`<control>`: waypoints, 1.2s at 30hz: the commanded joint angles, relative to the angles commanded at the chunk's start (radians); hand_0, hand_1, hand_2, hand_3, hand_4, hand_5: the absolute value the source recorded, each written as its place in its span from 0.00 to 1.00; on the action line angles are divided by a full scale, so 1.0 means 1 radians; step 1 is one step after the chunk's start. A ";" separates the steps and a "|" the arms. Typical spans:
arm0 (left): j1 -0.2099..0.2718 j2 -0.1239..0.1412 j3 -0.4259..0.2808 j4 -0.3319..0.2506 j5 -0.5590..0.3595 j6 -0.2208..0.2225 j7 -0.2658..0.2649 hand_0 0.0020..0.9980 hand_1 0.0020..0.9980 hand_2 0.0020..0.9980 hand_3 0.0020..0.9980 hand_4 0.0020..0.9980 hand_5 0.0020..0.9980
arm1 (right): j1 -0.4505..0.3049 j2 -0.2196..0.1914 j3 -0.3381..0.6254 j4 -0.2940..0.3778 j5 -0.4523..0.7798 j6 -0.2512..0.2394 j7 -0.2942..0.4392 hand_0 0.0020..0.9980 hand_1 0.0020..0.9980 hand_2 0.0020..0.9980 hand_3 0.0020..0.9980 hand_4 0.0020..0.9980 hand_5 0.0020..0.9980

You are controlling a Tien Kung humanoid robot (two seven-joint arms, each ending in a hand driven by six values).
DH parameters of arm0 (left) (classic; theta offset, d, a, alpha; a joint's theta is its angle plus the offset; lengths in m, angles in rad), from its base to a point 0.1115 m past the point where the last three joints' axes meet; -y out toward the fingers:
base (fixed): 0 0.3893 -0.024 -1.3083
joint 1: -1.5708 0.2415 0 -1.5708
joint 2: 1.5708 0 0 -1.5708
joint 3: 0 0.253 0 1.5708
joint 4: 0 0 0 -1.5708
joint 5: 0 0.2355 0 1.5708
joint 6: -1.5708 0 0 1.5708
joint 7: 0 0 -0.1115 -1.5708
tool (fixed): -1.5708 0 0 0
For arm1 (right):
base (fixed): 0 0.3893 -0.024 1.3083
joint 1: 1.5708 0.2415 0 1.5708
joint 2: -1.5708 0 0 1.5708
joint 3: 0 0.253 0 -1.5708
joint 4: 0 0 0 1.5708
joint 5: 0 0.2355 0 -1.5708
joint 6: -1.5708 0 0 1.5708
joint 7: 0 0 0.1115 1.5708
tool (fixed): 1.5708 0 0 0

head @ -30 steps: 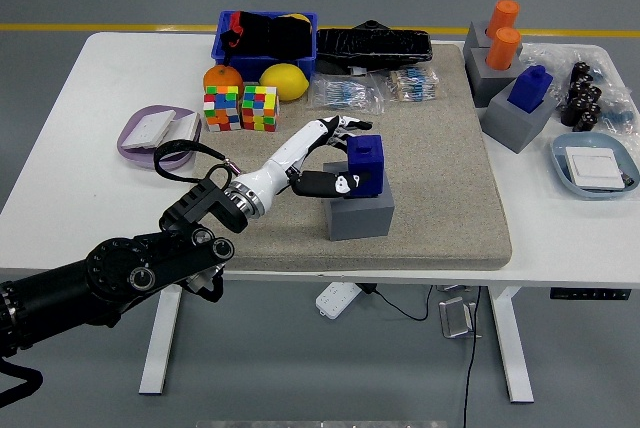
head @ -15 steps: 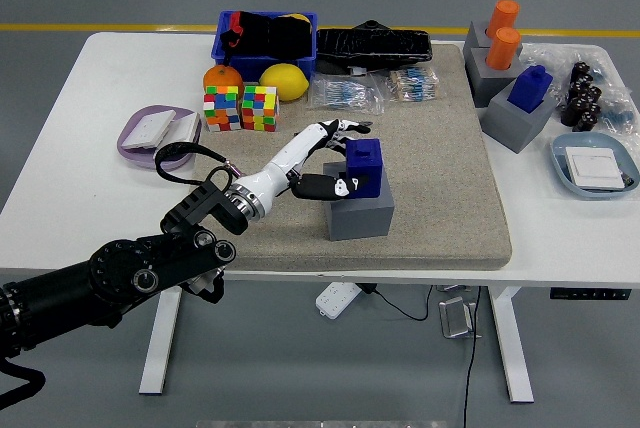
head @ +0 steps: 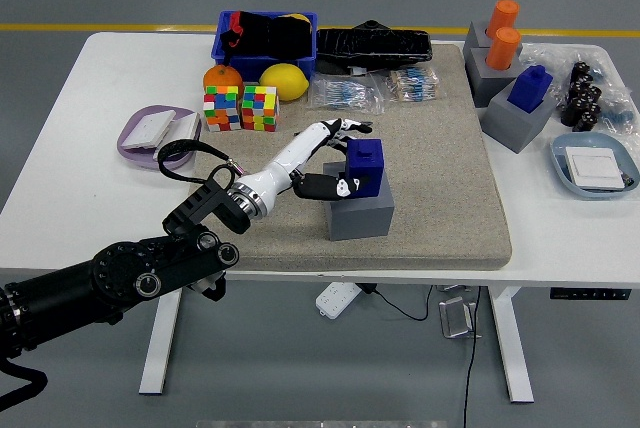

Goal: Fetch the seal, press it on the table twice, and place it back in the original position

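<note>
Just fingers (head: 340, 185) around blue seal (head: 364, 165)

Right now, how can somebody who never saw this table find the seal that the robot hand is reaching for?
Look at the beige mat covering the middle of the white table. Near its front edge stands a lone grey block, and the blue seal sits on top of it, with the left hand around it. The other blue seal stands far right, beside two orange ones.

The robot's left hand (head: 325, 158) wraps its thumb and fingers around a blue seal (head: 365, 165) seated on a grey block (head: 360, 213), on the beige mat (head: 440, 188) covering the white table (head: 80, 148).
</note>
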 joint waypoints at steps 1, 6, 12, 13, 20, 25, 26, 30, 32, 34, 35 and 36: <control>0.000 0.001 0.000 -0.003 0.000 -0.002 0.002 0.83 0.57 0.47 0.80 0.56 0.00 | 0.000 0.000 0.000 0.000 0.000 0.000 0.000 0.89 0.75 0.73 0.74 0.84 0.52; 0.000 0.000 -0.004 -0.008 0.002 -0.003 0.006 0.83 0.57 0.47 0.80 0.55 0.00 | 0.000 0.000 0.000 0.000 0.000 0.000 0.000 0.89 0.75 0.73 0.74 0.84 0.52; 0.000 -0.001 -0.006 -0.003 0.014 -0.003 0.011 0.83 0.57 0.47 0.80 0.55 0.00 | 0.000 0.001 -0.001 0.000 0.001 0.000 0.000 0.89 0.75 0.73 0.74 0.84 0.52; 0.000 -0.001 -0.007 -0.003 0.016 -0.004 0.012 0.83 0.57 0.47 0.80 0.55 0.00 | -0.001 0.001 -0.001 0.000 0.001 0.000 0.000 0.89 0.75 0.73 0.74 0.84 0.52; 0.002 0.005 -0.026 -0.039 0.110 0.031 0.088 0.82 0.56 0.46 0.80 0.56 0.00 | -0.002 0.000 0.007 0.000 -0.005 0.000 -0.001 0.89 0.75 0.73 0.74 0.84 0.52; 0.006 0.007 -0.036 -0.050 0.122 0.036 0.118 0.82 0.56 0.46 0.81 0.56 0.00 | -0.001 -0.001 0.007 0.000 -0.003 0.000 0.002 0.89 0.75 0.73 0.74 0.84 0.52; 0.006 0.008 -0.040 -0.055 0.127 0.035 0.130 0.82 0.56 0.46 0.81 0.56 0.00 | -0.001 -0.002 0.009 0.000 -0.003 0.000 0.002 0.89 0.75 0.73 0.74 0.84 0.52; 0.008 0.010 -0.055 -0.068 0.132 0.035 0.151 0.82 0.56 0.46 0.81 0.57 0.00 | -0.003 -0.003 0.014 0.000 -0.007 0.000 0.001 0.89 0.75 0.73 0.74 0.84 0.52; 0.012 0.010 -0.068 -0.074 0.121 0.038 0.158 0.82 0.56 0.46 0.81 0.57 0.00 | -0.003 -0.004 0.017 0.000 -0.010 0.000 0.000 0.89 0.75 0.73 0.74 0.84 0.52; 0.017 0.009 -0.079 -0.080 0.117 0.043 0.166 0.82 0.56 0.46 0.81 0.57 0.00 | -0.004 -0.004 0.018 0.000 -0.010 0.000 0.001 0.89 0.75 0.73 0.74 0.84 0.52; 0.020 0.008 -0.085 -0.084 0.117 0.046 0.171 0.82 0.56 0.46 0.81 0.57 0.00 | -0.004 -0.004 0.018 0.000 -0.010 0.000 0.001 0.89 0.75 0.73 0.74 0.84 0.52; 0.023 0.008 -0.091 -0.087 0.120 0.048 0.178 0.82 0.56 0.46 0.81 0.57 0.00 | -0.004 -0.005 0.018 0.000 -0.011 0.000 0.001 0.89 0.75 0.73 0.74 0.84 0.52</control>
